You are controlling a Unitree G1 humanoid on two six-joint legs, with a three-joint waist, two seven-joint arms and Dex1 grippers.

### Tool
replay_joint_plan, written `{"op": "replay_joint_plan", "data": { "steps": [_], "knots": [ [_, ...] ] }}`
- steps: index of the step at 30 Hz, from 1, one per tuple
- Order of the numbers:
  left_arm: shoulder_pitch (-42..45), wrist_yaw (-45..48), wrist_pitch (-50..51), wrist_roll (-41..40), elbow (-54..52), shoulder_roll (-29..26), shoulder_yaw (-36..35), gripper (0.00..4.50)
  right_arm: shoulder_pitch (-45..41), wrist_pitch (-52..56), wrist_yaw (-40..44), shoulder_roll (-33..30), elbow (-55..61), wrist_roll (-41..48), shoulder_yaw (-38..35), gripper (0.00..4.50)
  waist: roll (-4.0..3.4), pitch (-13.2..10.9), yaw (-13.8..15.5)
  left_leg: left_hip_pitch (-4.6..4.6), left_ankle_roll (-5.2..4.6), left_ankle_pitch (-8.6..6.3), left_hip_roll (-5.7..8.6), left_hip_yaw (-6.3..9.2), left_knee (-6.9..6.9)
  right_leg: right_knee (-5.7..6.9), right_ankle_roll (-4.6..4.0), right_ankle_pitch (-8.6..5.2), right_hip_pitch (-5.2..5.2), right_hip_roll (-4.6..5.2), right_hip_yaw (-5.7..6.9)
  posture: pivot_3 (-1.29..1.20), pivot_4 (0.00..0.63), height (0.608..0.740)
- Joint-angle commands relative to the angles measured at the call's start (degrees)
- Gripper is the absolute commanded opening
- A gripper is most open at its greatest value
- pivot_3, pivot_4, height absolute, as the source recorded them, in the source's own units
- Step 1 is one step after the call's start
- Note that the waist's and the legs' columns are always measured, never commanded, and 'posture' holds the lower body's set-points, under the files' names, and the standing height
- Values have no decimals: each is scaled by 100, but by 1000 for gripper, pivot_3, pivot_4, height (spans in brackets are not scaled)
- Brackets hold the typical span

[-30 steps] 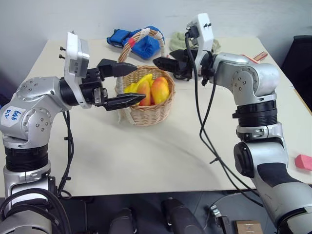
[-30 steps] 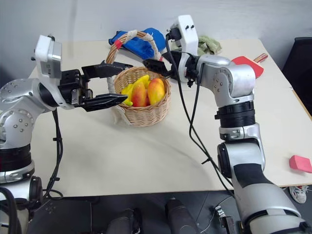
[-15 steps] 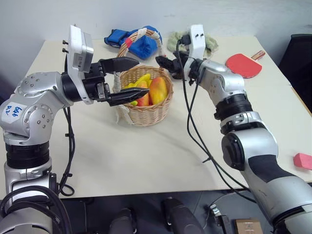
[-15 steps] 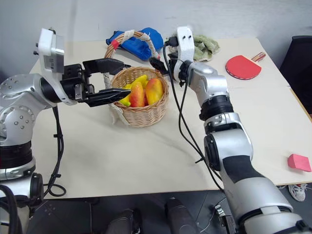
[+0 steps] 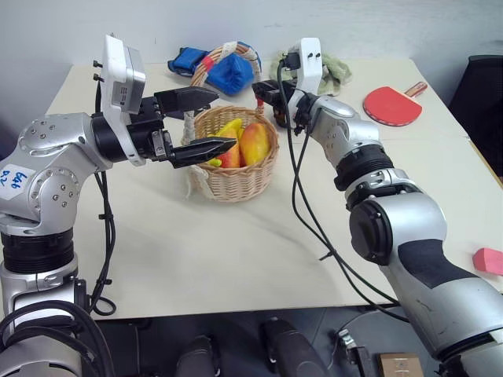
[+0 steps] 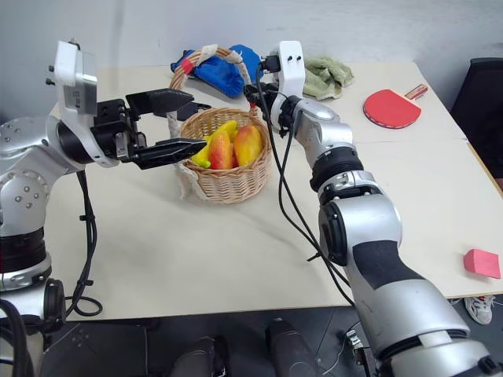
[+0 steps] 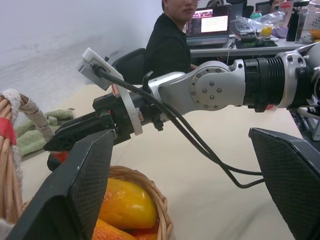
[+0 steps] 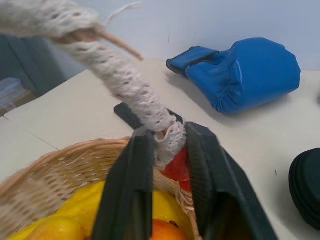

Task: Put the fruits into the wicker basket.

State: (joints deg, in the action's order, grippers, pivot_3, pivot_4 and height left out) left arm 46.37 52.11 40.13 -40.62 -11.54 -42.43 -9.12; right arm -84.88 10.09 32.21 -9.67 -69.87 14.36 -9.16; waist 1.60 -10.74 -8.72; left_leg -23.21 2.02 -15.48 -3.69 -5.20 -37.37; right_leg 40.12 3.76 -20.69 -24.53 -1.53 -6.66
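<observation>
At the basket's far rim, the right gripper (image 8: 162, 150) pinches the wicker basket (image 5: 236, 169) handle base; the left gripper (image 5: 206, 122) hovers spread beside the fruits (image 5: 245, 144).

the wicker basket (image 5: 236, 177) is set upright on the table, its taped handle (image 8: 131, 95) arched overhead. the fruits (image 5: 244, 145), yellow and orange-red, are piled inside it, glossy, lying below the rim.

1 wicker basket (image 5: 234, 174), 1 blue glove (image 5: 228, 72), 1 red paddle (image 5: 392, 104), 1 green cloth (image 5: 334, 71), 1 pink block (image 5: 489, 260)
</observation>
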Motion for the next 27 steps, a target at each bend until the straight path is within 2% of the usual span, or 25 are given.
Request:
{"op": "replay_joint_plan", "data": {
  "steps": [1, 3, 8, 17, 22, 27],
  "knots": [
    [-5, -5, -65, -101, -177, -71, -197, 4500, -239, -80, 213, 43, 91, 60, -147, 292, 0, 0, -7, 0, 0, 0, 0, 0, 0, 0, 0, 0, 0, 0, 0, 0, 150, 740],
    [-24, 9, -66, -111, -177, -63, -194, 4500, -227, -67, 261, 11, 124, 48, -162, 162, 0, 0, -8, 0, 0, 0, 0, 0, 1, 2, 0, 0, -1, 0, 2, 0, 150, 740],
    [-21, 32, -22, -231, -240, 37, -120, 4500, -56, 208, 264, -298, 628, -19, -126, 160, 0, 0, 17, -1, 0, 0, 2, 4, -4, 6, 0, 0, 0, 5, 7, 0, 150, 740],
    [103, 245, -121, -250, -58, 342, 132, 4500, 959, 2135, 58, -1076, 3649, -7, 68, 160, 0, 0, 100, -3, 0, 0, 2, 6, -7, 8, 0, 0, 0, 5, 8, 0, 150, 740],
    [247, 452, -101, -325, -31, 638, 360, 4500, 1617, 3586, -384, -1777, 5324, -166, 96, 160, 0, 0, 119, -2, 0, 0, 2, 6, -8, 13, 0, 0, -1, 5, 6, 0, 150, 740],
    [361, 618, -102, -391, -42, 979, 578, 4500, 2353, 4399, -586, -2654, 6440, -219, -218, 160, 0, 0, 169, -3, 0, 0, 4, 1, -7, 4, 0, 0, -1, 4, 0, 0, 150, 740]
  ]
}}
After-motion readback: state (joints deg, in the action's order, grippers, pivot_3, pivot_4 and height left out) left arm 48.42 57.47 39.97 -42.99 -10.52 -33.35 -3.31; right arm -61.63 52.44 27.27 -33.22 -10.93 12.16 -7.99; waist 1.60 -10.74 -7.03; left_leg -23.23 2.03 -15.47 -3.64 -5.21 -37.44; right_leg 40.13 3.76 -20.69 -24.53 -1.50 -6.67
